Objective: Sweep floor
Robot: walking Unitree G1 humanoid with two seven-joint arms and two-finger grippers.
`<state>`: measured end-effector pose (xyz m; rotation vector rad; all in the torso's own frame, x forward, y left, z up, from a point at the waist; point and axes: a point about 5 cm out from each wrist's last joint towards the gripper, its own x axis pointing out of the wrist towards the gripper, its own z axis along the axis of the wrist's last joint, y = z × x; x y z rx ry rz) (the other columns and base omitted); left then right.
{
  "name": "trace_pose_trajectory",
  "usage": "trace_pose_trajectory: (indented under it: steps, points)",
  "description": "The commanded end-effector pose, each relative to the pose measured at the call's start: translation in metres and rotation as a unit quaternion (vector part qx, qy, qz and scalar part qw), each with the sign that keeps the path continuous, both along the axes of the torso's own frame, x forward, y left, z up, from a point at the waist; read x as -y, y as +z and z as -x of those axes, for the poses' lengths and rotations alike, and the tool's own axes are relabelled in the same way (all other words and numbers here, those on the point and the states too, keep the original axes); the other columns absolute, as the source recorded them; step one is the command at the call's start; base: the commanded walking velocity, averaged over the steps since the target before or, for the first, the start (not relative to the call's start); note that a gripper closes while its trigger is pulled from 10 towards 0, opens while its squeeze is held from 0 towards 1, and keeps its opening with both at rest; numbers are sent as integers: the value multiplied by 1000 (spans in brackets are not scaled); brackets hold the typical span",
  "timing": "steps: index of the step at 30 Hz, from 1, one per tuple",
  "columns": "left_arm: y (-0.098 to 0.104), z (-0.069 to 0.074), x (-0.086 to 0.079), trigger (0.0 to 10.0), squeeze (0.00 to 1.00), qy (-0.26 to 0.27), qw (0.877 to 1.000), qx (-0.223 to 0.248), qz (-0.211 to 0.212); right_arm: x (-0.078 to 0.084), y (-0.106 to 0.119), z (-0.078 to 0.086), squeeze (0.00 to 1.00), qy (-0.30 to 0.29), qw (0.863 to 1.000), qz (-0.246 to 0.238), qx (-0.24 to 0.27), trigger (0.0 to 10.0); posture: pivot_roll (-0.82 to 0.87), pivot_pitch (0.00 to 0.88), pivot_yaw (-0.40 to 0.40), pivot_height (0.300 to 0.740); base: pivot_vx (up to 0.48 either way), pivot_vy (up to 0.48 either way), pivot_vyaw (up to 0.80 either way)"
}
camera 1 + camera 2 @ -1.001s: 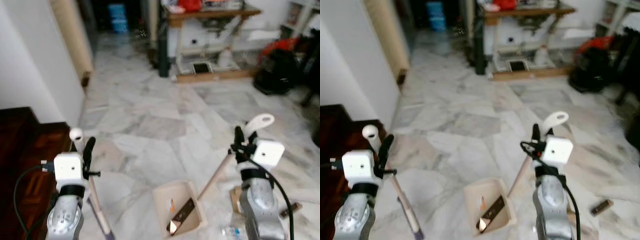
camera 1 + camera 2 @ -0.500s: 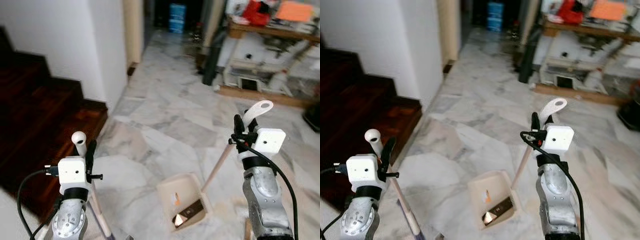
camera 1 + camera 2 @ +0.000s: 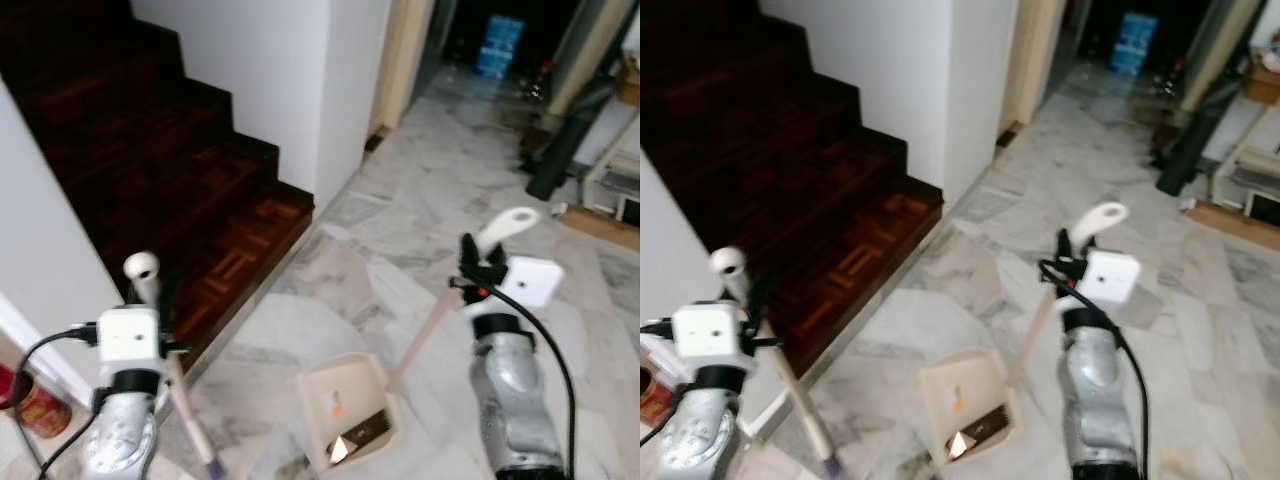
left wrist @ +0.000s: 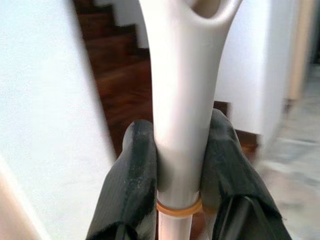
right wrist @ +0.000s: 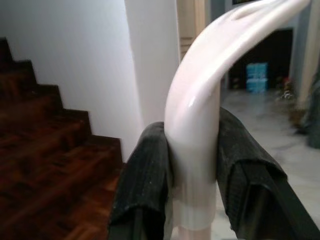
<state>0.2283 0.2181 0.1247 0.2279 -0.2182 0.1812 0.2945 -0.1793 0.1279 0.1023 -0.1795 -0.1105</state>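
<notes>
- Fingers (image 4: 139, 185) of my left gripper (image 4: 180, 170) are clamped on the pale broom handle (image 4: 182, 100), one black pad on each side, just above a thin orange band on the shaft.
- From my head view that broom handle (image 3: 170, 370) slants down past my left arm toward the marble floor (image 3: 440, 250), its rounded top standing above the wrist camera box.
- My right gripper (image 5: 192, 170) is closed tight around the white dustpan handle (image 5: 200, 105), which curves up and over between the two black pads.
- Seen from above, the dustpan handle (image 3: 505, 225) rises above my right gripper (image 3: 472, 268), and its long shaft runs down and leftward to the beige dustpan (image 3: 345, 410).
- That dustpan sits on the floor between my two arms; inside it lie a small orange scrap and a dark flat piece with a shiny bit beside it.
- A red can (image 3: 40, 415) stands low at my far left, by the white wall.
- Beyond my left arm, dark wooden stairs (image 3: 170, 170) climb up and away.
- Farther off, past a white wall corner, a doorway opens into a dim room with blue boxes (image 3: 497, 60).
</notes>
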Motion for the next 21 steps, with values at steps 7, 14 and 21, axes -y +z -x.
trace_pose_trajectory:
  steps: [7,14,21]
  points:
    - [14,-9,9,10000,0,-22,1000,18,-8,19,-1,4,0,-59,996,-62,-1,10000,-17,0,14,740,0,0,800]
    - [15,-10,11,10000,0,-30,999,18,-7,17,-3,4,0,-51,997,-59,-6,10000,-5,0,10,740,0,0,800]
    - [13,-6,8,10000,0,-18,1000,16,-5,13,0,0,0,-34,998,-52,-7,10000,4,0,-9,740,0,0,800]
